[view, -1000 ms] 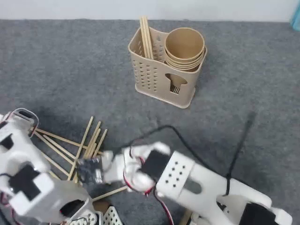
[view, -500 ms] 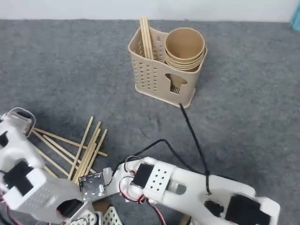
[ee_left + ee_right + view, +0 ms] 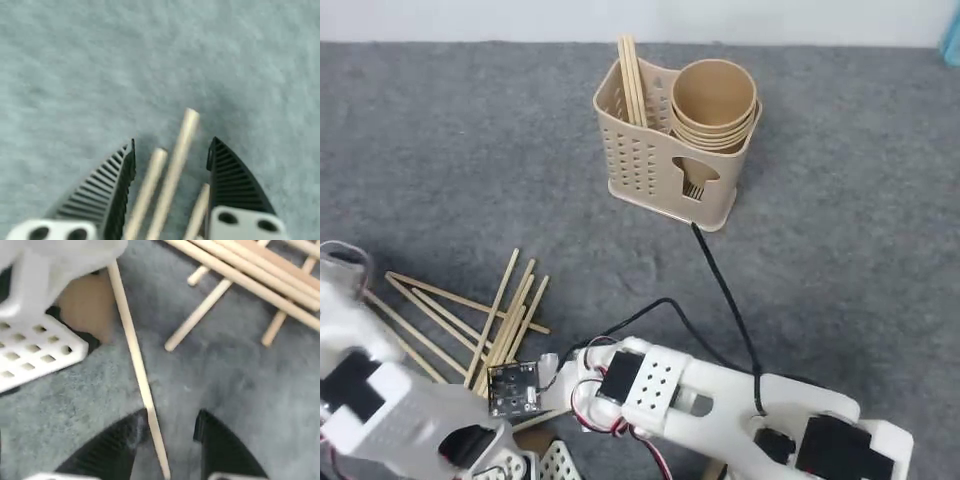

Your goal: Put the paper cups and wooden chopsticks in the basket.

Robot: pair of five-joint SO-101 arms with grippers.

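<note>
The beige basket (image 3: 650, 165) stands at the far centre. It holds a stack of paper cups (image 3: 714, 100) and a few upright wooden chopsticks (image 3: 633, 80). Several loose chopsticks (image 3: 505, 315) lie fanned on the carpet at the near left. My left gripper (image 3: 173, 141) is open low over the carpet, with three chopstick ends (image 3: 177, 150) between its black fingers. My right gripper (image 3: 171, 415) is also open, straddling the end of a single chopstick (image 3: 132, 347). The right arm (image 3: 660, 385) stretches leftward along the near edge, and the left arm (image 3: 360, 390) sits at the near left corner.
A black cable (image 3: 725, 290) runs across the grey carpet from the basket's foot to the right arm. A white perforated part (image 3: 35, 352) and a brown patch (image 3: 87, 305) lie close beside the single chopstick.
The right arm has drawn back toward the near edge and its wrist dropped lower. The left arm slid nearer too. The black cable shifted left toward the basket.
</note>
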